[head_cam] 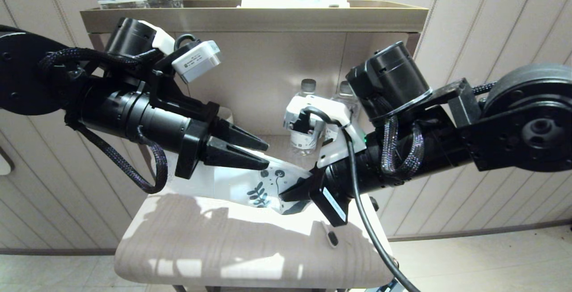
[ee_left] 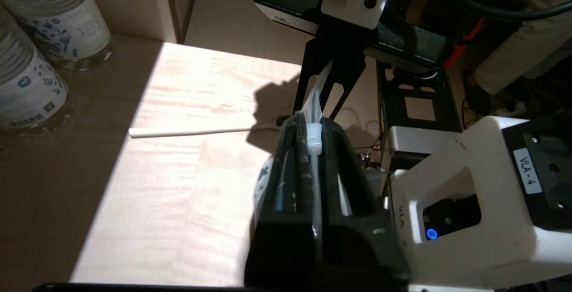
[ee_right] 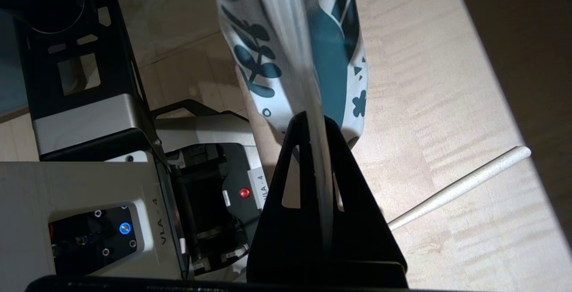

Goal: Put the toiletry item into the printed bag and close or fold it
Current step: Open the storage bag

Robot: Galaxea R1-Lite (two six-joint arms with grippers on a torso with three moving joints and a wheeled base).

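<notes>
One end of printed bag [head_cam: 250, 180] pinched in right gripper, left gripper [head_cam: 261, 154] still closing on the other, toothbrush [head_cam: 331, 237] loose near shelf's [head_cam: 223, 247] front edge: risk of film slipping or stick rolling off.

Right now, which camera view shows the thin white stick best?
The left wrist view: the toiletry item lies on the table, nearly its whole length visible. The right wrist view shows only its handle end; the head view only its dark head.
</notes>
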